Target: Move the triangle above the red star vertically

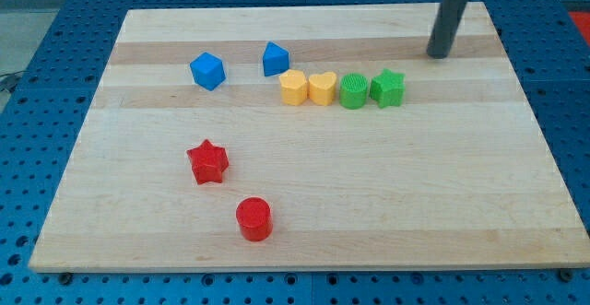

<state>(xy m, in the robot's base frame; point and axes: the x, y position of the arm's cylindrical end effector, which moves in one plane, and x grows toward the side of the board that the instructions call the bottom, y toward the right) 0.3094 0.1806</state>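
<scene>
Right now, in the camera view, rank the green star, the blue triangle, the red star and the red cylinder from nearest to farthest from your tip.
From my tip, near the view's top right:
1. Green star, just below-left of the tip, right end of the row.
2. Blue triangle, left of that row.
3. Red star, lower left.
4. Red cylinder, near the view's bottom; close to the red star's distance, slightly farther.

Blue triangle (275, 59) lies toward the view's top-right of red star (208, 162).
</scene>
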